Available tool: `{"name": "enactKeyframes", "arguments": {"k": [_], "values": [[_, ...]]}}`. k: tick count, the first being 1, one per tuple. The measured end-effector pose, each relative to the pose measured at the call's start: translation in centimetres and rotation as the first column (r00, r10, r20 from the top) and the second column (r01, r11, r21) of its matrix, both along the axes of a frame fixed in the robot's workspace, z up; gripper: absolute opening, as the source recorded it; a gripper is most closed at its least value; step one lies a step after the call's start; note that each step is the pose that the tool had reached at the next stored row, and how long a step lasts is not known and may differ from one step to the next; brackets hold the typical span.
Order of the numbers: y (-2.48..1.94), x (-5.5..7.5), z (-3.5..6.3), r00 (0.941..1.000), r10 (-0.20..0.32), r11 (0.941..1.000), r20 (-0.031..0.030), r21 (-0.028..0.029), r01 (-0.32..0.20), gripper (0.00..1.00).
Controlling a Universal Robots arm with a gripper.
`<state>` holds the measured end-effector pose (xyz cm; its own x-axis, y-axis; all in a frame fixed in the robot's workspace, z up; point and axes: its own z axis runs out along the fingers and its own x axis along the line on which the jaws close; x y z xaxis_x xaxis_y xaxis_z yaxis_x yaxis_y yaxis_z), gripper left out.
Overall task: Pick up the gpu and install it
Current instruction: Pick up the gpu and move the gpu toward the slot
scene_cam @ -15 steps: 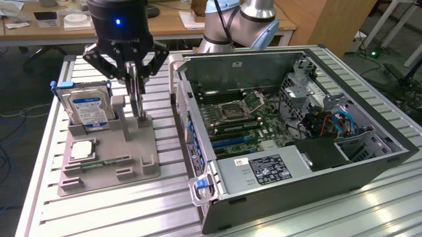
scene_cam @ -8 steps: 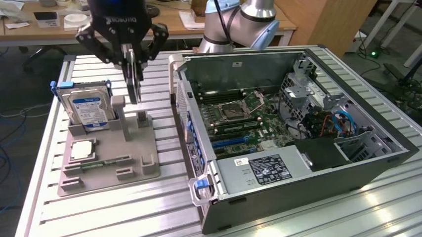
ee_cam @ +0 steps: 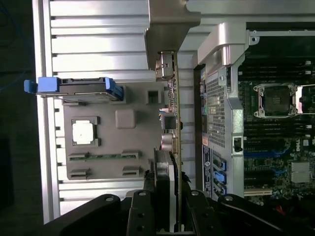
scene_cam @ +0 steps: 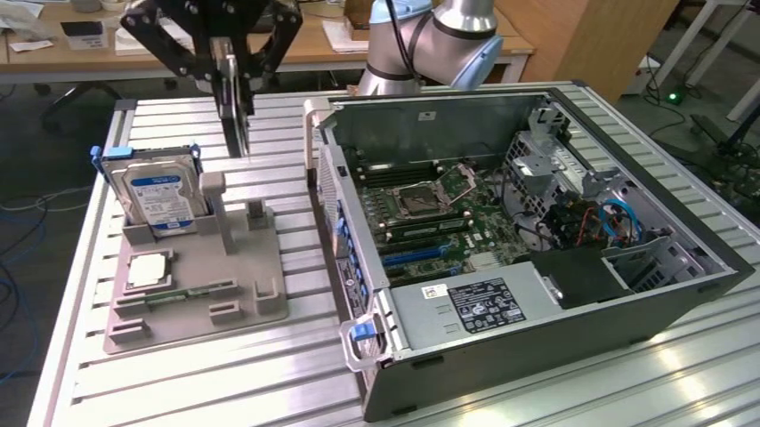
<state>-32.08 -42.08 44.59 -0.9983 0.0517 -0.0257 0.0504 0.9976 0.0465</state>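
On the exterior view's left, a hard drive [scene_cam: 157,191] stands upright in a grey tray [scene_cam: 208,258], with a chip [scene_cam: 149,269] lying flat in front of it. Over the tray, the gripper [scene_cam: 234,76] pinches the gpu [scene_cam: 241,124], which hangs vertically, edge down. Further right lies the open case [scene_cam: 535,231].

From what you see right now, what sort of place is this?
Probably a robotics lab for computer assembly: an open grey metal computer case on a ribbed aluminium table, a grey plastic parts fixture beside it, and the robot's black hand gripping a flat expansion card, the gpu.
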Motion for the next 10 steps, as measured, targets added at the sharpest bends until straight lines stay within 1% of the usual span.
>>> {"name": "enactKeyframes", "arguments": {"k": [1,6,10], "values": [[0.0,0.0,0.36,1.0,0.0,1.0,-0.0001,0.0,0.0,0.28],[0.0,0.06,0.43,1.0,0.0,1.0,-0.0001,0.0,0.0,0.28],[0.0,0.99,0.43,1.0,0.0,1.0,-0.0002,0.0,0.0,0.28]]}}
